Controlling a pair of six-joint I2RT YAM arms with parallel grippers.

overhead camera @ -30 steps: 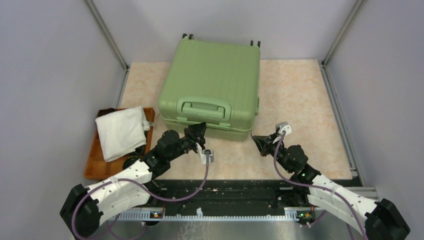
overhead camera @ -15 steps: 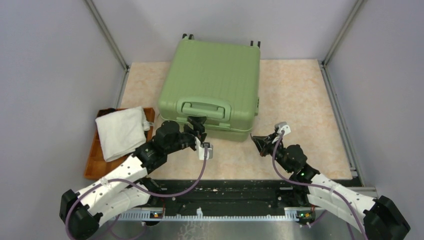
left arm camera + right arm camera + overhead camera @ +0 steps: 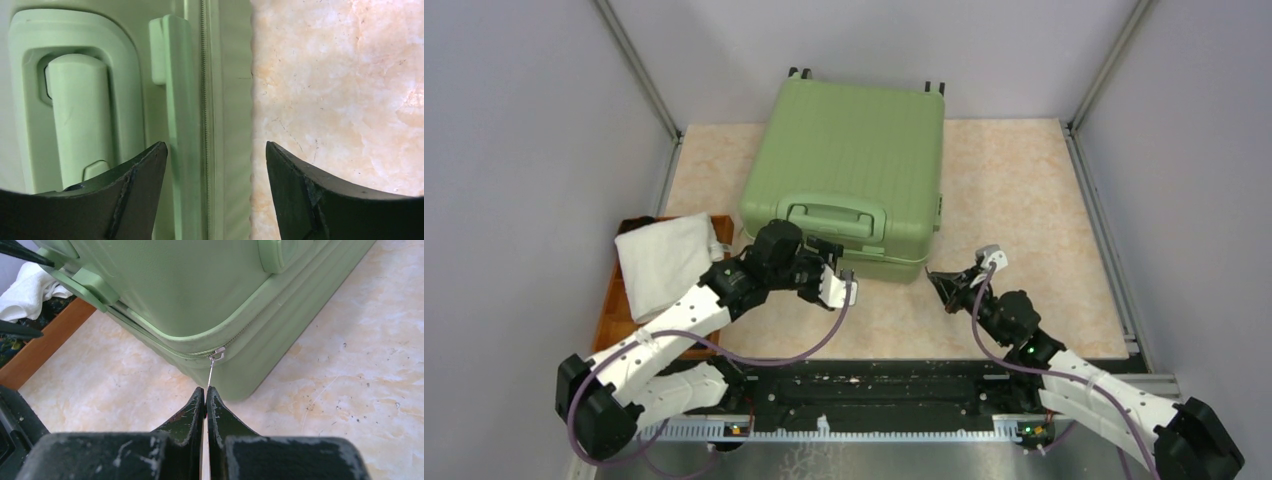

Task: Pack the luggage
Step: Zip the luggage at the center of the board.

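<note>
Luggage (image 3: 854, 150): closed, flat on the middle of the tabletop (image 3: 1024, 200), handle (image 3: 836, 217) toward the arms.
Left fingers (image 3: 140, 190): spread wide, empty, straddling the luggage's front edge beside the handle.
Right fingers (image 3: 197, 410): closed, pinching the zipper pull (image 3: 212, 369).
Towel (image 3: 664, 262): on tray (image 3: 614, 320), left of luggage.

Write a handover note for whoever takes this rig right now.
Left gripper: open, holding nothing, at the luggage's front edge beside the handle.
Right gripper: shut on the zipper pull at the near right corner.
Luggage: lid down, mid-table. White towel lies on the wooden tray, left.
Done: nothing visibly packed.
Left: probably unzip, lift the lid, put the towel in, close.
</note>
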